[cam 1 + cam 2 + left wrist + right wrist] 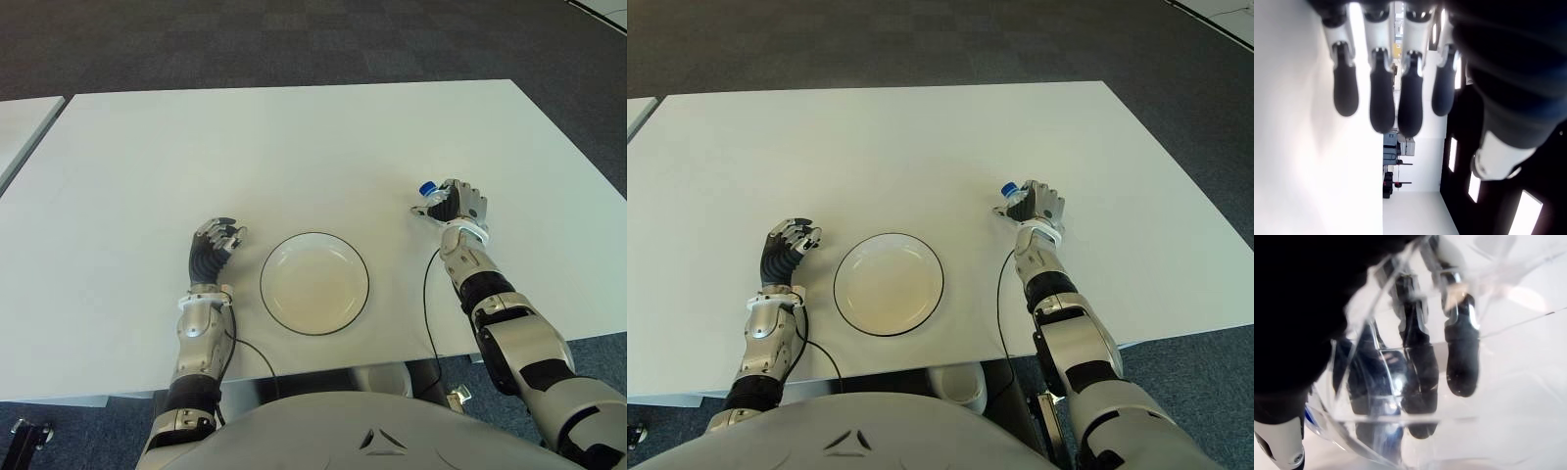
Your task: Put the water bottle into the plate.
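The right robot hand (460, 206) is wrapped around the clear plastic water bottle with a blue cap (428, 190), well to the right of the round white plate with a dark rim (314, 284) on the white table (294, 147). I think the grab is done. Next it must carry the bottle left to the plate. The left robot hand (216, 242), just left of the plate, has loosely bent fingers and holds nothing

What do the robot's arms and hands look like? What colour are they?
Both arms are shiny silver-grey shells with black joints. The left hand and right hand have silver knuckles, black palms and rounded black rubbery fingertips. A white band wraps each wrist, and a thin black cable loops out beside each forearm.
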